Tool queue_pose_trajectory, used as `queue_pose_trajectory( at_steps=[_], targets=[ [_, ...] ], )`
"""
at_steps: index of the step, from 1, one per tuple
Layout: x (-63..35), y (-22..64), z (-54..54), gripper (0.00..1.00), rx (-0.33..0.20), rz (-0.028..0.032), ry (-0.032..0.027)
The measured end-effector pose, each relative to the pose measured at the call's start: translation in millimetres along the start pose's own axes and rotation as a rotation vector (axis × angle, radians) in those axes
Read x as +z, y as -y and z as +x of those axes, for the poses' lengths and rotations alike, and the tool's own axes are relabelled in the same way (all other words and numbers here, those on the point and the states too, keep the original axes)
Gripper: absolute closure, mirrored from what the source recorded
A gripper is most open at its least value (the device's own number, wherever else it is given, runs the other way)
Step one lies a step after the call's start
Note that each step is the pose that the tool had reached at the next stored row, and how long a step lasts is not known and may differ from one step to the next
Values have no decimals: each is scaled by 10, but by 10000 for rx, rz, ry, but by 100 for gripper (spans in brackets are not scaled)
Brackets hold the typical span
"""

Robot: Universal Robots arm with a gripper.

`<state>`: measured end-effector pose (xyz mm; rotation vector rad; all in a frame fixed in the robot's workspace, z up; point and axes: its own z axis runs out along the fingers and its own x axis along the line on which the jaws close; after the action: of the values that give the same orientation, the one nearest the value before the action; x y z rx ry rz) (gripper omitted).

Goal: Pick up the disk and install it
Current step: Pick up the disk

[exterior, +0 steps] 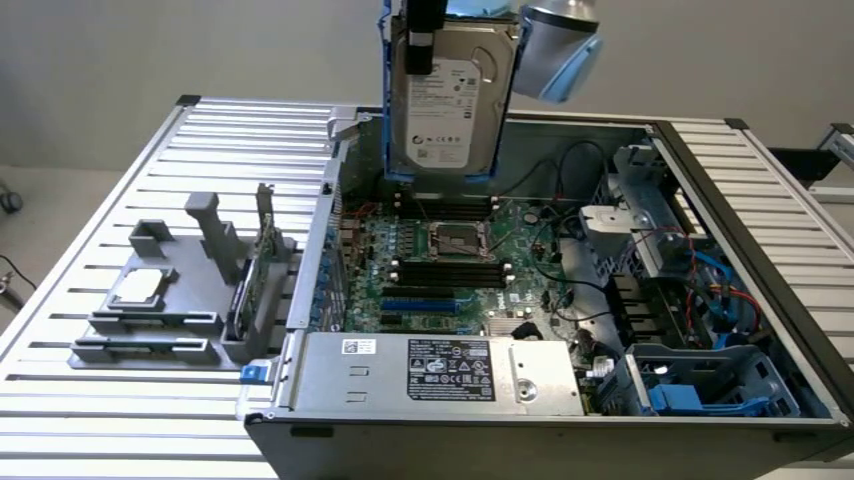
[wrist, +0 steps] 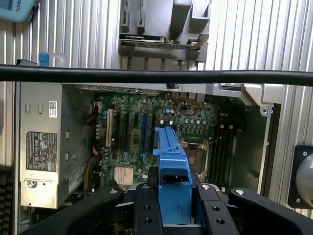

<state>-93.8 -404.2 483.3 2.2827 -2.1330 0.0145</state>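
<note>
Power supply (exterior: 441, 372), grey with a black label, lies nearest, along the front edge of the open computer case (exterior: 747, 265) in the lower middle of the exterior view. In the lower right corner of the case sits a bare blue bracket (exterior: 674, 397). Behind the power supply the green motherboard (exterior: 447, 262) lies flat, with its processor socket (exterior: 454, 238) about in the middle.

On the exterior view's left, a grey holder (exterior: 167, 320) stands on the slatted tabletop (exterior: 80, 200). A small silver chip (exterior: 140, 288) rests on it, and a card (exterior: 267, 250) stands upright in it.

Farther back, in the upper middle of the frame, the disk (exterior: 454, 100) hangs upright in the air above the far part of the case. Its white label faces the camera and its blue carrier runs around the edges. The gripper (wrist: 174, 191) holds it: in the wrist view the black jaws are clamped on both sides of the blue carrier, with the motherboard seen beneath.
</note>
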Motion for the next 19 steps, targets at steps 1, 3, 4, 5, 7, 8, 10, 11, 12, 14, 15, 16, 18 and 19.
queue_pose_trajectory(
  at_steps=[1,3,4,5,7,8,10,11,12,14,15,16,18,19],
  targets=[
    [1,34,23,68,1,0,0],
    [2,102,67,68,0,0,0],
    [3,138,90,68,1,0,0],
    [4,173,113,68,1,-1,0],
    [5,240,155,68,0,0,0],
    [6,274,177,68,1,0,0],
    [7,343,223,68,1,0,0],
    [8,377,245,68,1,0,0],
    [9,410,267,68,0,0,0],
    [10,473,311,68,2,0,0],
    [11,503,333,68,1,0,1],
    [12,531,356,68,0,0,0],
    [13,581,402,68,1,0,1],
    [13,601,426,68,1,0,1]
  ],
)
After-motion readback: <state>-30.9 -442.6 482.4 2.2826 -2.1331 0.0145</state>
